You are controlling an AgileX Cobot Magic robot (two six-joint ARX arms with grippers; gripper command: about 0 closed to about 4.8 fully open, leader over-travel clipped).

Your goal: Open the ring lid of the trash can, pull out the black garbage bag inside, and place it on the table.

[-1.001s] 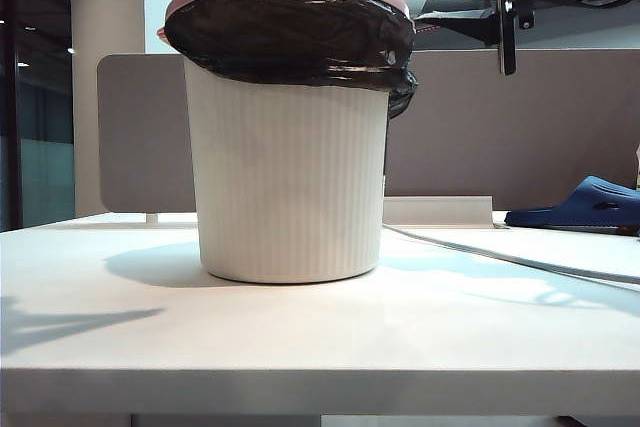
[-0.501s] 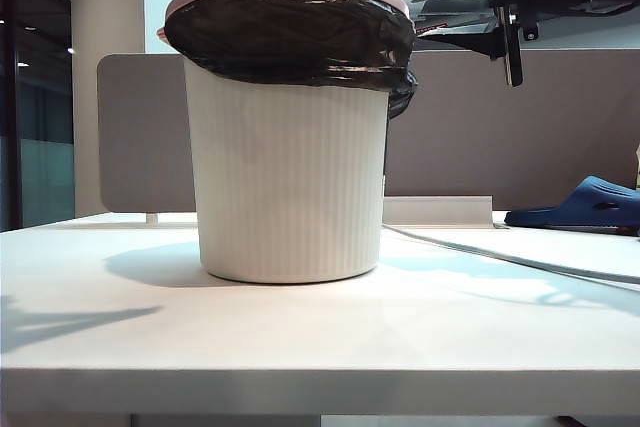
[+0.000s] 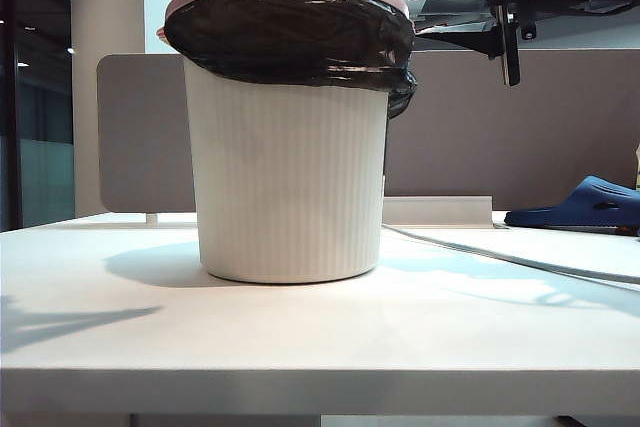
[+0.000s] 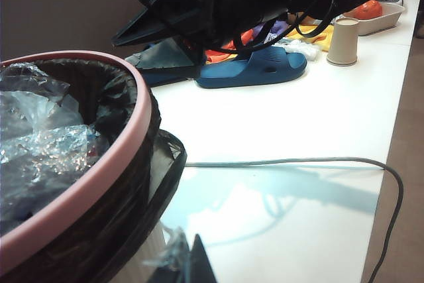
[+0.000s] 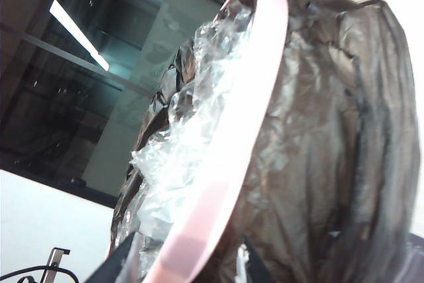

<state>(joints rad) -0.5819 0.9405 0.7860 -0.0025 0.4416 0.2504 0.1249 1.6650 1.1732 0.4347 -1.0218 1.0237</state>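
Your right gripper is sitting with jaws wide, straddling the ring lid at the trash can rim; since a second ago its arm has only shifted slightly down beside the can. The lid is still seated, clamping the black garbage bag, so nothing is opened yet. Your left gripper, jaws shut and empty, is waiting just beside the can, above the table.
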